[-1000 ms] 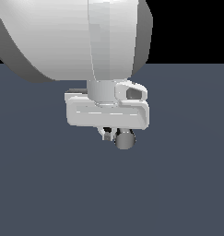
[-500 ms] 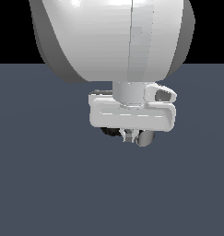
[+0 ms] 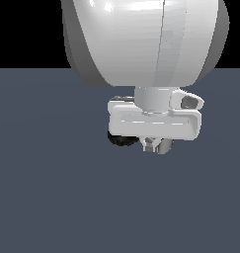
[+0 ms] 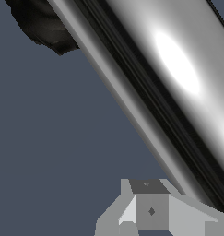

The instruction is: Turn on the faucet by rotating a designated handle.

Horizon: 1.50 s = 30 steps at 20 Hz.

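Chrome, smooth and mirror-bright, the cylindrical handle (image 4: pixel 178 78) ran diagonally across the wrist view, beside one grey finger (image 4: pixel 150 209). Its black ridged base (image 3: pixel 120 139) sat on the grey tabletop (image 3: pixel 52 188) beneath the pincer (image 3: pixel 153 143), whose opening could not be judged.

arm (image 3: pixel 141 39): big glossy white bulb, grey shading at the edges
wrist: short white cylinder neck
gripper (image 3: pixel 153 143): boxy white block, grey oval inset
finger (image 4: pixel 150 209): blocky grey, tiny diamond mark
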Each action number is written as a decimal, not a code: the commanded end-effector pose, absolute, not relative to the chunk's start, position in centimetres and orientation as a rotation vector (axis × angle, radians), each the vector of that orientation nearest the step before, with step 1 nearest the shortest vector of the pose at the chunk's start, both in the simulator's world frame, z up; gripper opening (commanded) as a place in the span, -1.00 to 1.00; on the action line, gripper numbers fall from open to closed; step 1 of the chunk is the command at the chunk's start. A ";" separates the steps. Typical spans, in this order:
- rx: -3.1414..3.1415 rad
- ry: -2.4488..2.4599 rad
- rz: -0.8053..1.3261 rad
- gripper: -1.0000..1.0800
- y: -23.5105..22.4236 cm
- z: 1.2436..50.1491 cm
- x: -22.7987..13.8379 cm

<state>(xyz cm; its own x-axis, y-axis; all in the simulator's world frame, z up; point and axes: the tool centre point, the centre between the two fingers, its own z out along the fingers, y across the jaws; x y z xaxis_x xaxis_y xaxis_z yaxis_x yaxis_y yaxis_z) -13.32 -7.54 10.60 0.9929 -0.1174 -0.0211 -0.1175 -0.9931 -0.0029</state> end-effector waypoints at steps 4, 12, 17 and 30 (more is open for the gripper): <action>-3.133 0.191 0.017 -1.00 -9.6 10.7 -11.4; -3.134 0.197 0.014 -1.00 -12.2 10.7 -9.3; -3.134 0.202 0.011 -1.00 -13.9 10.8 -8.0; -3.134 0.212 0.005 -1.00 -17.9 10.9 -4.8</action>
